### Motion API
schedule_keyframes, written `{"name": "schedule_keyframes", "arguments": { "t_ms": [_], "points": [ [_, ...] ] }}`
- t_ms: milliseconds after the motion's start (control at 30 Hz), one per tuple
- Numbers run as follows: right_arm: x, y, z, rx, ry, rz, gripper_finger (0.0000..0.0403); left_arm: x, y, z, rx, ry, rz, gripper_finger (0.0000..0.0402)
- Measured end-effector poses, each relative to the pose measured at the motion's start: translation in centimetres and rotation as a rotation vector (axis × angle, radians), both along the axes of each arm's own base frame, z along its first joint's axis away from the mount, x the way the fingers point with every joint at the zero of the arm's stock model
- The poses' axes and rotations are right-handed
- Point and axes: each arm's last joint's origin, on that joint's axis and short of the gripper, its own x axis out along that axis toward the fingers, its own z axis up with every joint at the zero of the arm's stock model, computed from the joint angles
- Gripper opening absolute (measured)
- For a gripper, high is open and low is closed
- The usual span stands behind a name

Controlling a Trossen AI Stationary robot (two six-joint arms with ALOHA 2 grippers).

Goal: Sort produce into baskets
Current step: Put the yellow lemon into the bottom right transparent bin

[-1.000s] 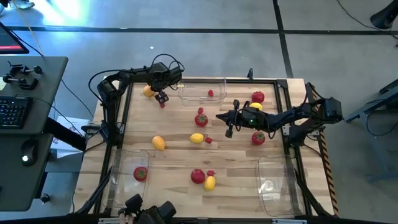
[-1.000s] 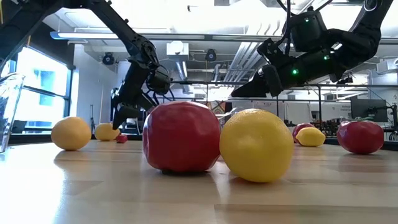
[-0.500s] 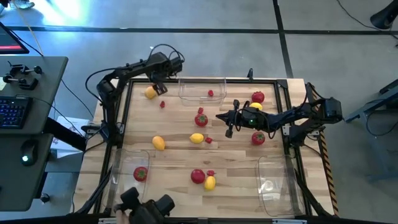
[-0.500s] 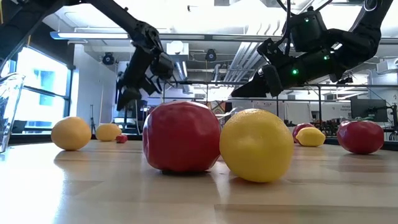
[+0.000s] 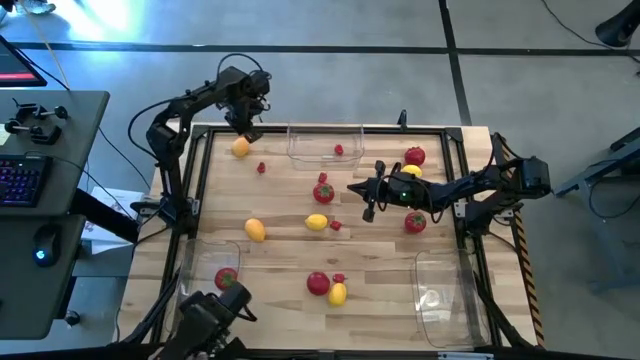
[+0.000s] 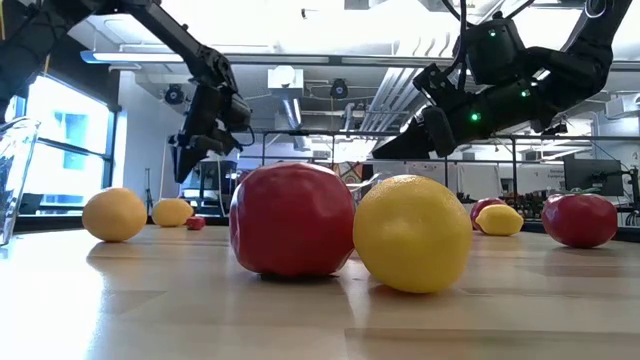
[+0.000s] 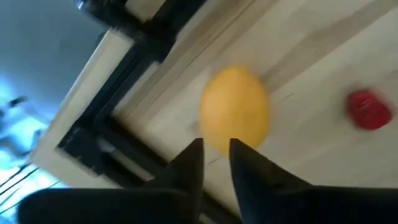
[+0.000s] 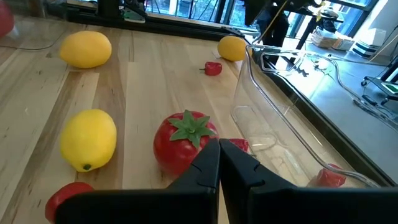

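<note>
Bright overhead ceiling light; window glare at left in low view; left wrist view motion-blurred.

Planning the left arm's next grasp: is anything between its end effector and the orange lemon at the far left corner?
Nothing visible. The left end effector hangs just above the orange lemon; the nearest berry lies off to the side.

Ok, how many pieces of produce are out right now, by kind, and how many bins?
Tomatoes: 5
Lemons, yellow or orange: 5
Small red berries: 5
Total produce: 15
Clear bins: 3
</note>
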Motion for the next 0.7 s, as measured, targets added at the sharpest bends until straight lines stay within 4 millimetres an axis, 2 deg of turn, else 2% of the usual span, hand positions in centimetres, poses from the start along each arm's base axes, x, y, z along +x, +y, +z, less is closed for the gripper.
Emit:
{"name": "schedule_keyframes", "arguments": {
  "t_ms": [367, 467, 700],
  "points": [
    [0.0, 0.0, 0.0, 0.0, 0.0, 0.0, 0.0001, 0.1, 0.4, -0.1, 0.002, -0.077, 0.021, 0.0239],
    [0.0, 0.0, 0.0, 0.0, 0.0, 0.0, 0.0001, -0.3, 0.7, -0.2, -0.022, -0.108, 0.044, 0.026],
    [0.0, 0.0, 0.0, 0.0, 0.001, 0.0, 0.0001, -1.5, 1.9, -1.6, -0.091, -0.147, 0.106, 0.0264]
  ]
}}
